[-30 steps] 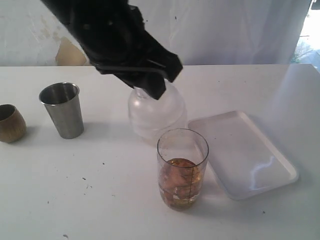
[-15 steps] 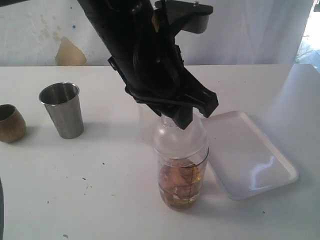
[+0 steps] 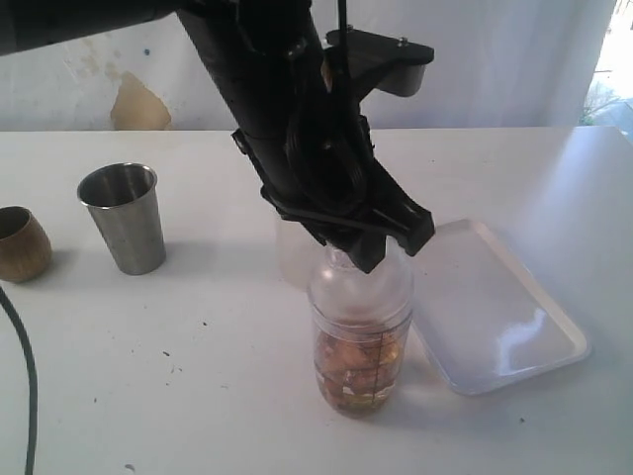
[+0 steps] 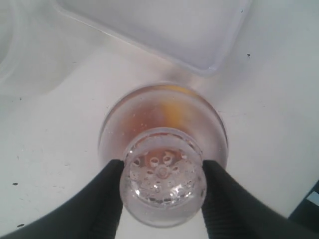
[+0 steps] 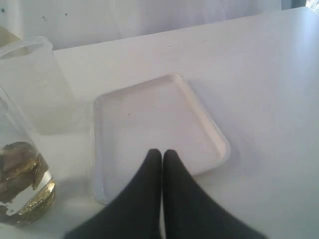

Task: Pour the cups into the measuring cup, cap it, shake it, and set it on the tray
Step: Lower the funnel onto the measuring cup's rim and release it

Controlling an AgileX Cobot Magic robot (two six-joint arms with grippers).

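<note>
Your left end effector (image 4: 162, 172) has swung the domed cap (image 3: 361, 287) over and down onto the measuring cup (image 3: 358, 366), with its jaws clamped on the cap's neck. The cup stands on the worktop (image 3: 198, 376), and the tray (image 3: 495, 297) is just beside it. Capping looks nearly done, and shaking comes next. Your right end effector (image 5: 162, 155) is closed and empty.

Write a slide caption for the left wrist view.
Left pincer grips the clear domed cap atop the measuring cup, white tray nearby.
</note>
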